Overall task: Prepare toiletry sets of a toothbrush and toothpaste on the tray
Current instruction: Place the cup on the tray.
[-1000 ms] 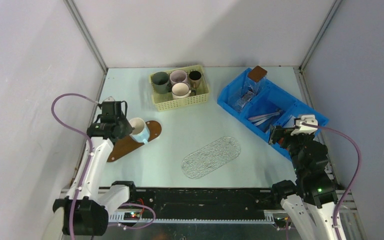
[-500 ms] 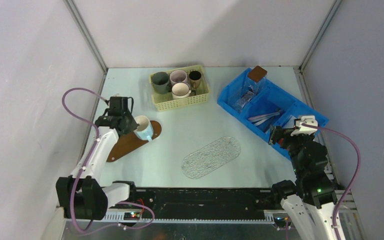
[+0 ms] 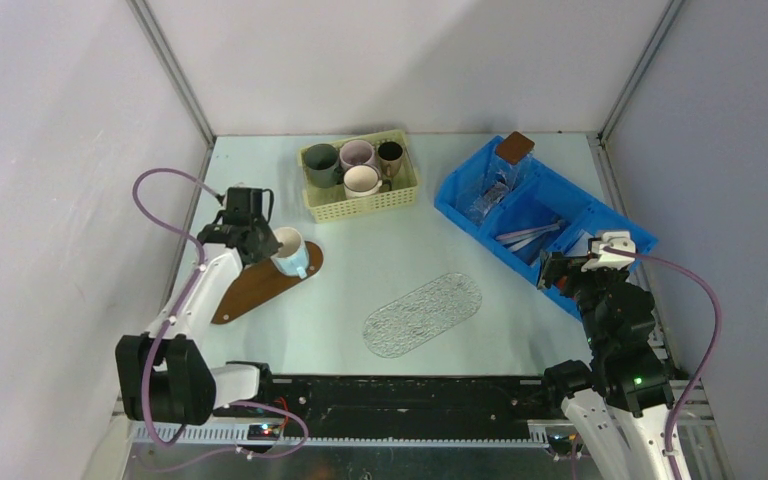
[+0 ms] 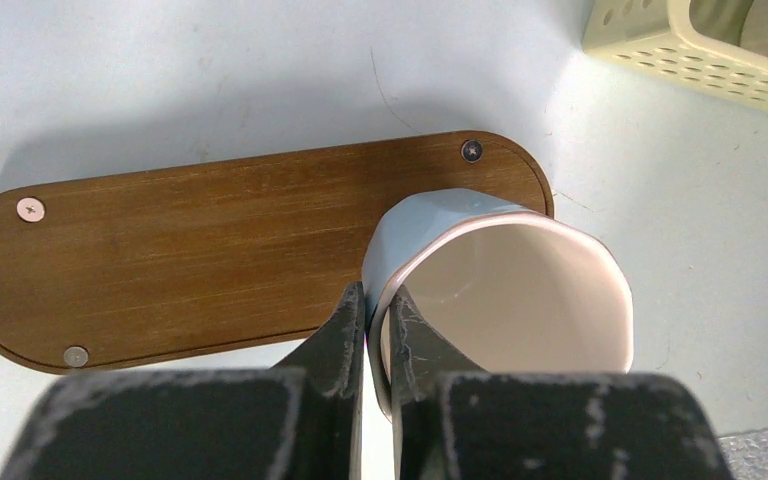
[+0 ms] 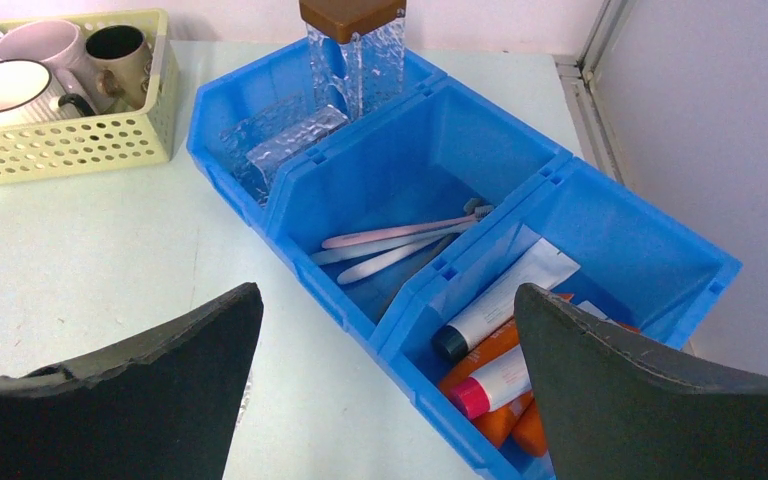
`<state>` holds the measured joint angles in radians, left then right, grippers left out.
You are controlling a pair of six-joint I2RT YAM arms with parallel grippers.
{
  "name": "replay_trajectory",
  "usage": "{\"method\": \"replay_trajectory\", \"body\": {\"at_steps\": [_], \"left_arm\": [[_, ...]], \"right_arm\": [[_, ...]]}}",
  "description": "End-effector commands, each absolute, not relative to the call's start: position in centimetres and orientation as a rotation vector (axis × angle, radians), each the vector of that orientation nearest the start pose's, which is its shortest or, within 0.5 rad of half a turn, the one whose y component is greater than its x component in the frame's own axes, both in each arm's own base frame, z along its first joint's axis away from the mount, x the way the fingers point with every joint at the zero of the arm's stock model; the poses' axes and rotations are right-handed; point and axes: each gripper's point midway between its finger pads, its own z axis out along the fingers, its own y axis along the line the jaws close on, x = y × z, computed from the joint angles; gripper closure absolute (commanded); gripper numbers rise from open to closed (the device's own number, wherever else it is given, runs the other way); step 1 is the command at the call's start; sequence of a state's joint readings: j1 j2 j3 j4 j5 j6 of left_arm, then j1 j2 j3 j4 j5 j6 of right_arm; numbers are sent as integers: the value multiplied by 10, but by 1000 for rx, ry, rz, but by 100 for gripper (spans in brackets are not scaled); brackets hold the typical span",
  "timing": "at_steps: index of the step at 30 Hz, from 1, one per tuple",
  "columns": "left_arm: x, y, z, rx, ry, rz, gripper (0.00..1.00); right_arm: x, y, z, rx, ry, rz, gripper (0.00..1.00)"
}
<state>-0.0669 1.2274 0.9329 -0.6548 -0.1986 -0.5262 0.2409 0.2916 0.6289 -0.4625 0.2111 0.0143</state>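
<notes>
Left wrist view: the left pincer point(image 4: 378, 320) is nearly closed, pinching the rim wall of the mug point(image 4: 520, 290) at the rounded end of the wooden tray point(image 4: 200, 250). Seat the mug flat and fully on the tray before release. Across the table, the right pincer point(image 5: 387, 290) gapes wide and empty, short of the tubes point(image 5: 500, 370) and toothbrushes point(image 5: 400, 240) in the blue bin point(image 5: 600, 230).
</notes>
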Motion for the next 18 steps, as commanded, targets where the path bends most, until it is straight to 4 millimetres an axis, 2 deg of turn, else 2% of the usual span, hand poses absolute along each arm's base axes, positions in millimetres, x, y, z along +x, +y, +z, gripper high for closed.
{"method": "replay_trajectory", "body": {"at_steps": [1, 18], "left_arm": [[328, -9, 160, -651, 2273, -40, 100], [337, -13, 168, -654, 2271, -33, 100]], "right_arm": [[221, 14, 265, -21, 1648, -3, 1], [222, 14, 265, -22, 1650, -2, 1]]}}
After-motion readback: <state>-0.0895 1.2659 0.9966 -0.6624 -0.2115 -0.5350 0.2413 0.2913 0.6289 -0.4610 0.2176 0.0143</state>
